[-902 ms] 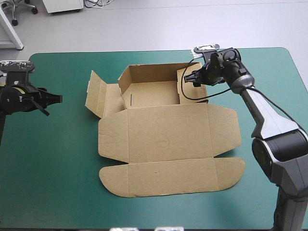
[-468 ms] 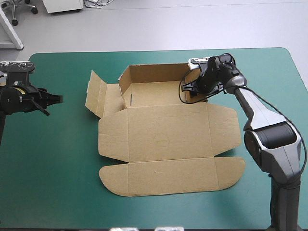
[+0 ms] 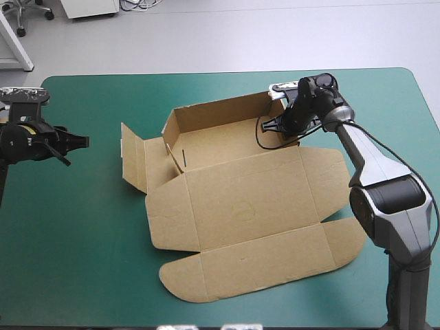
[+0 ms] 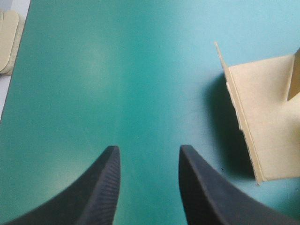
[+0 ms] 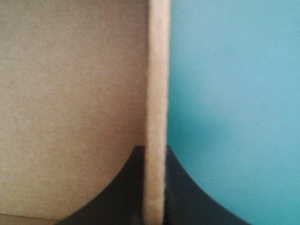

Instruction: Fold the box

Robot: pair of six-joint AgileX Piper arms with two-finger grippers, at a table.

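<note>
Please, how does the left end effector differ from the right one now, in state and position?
The left end effector is open and holds nothing; the right end effector is shut on the box, gripping a raised wall. The left end effector is over bare teal-green cover, apart from the box; the right end effector is at the box's far right corner. Both are black.
</note>
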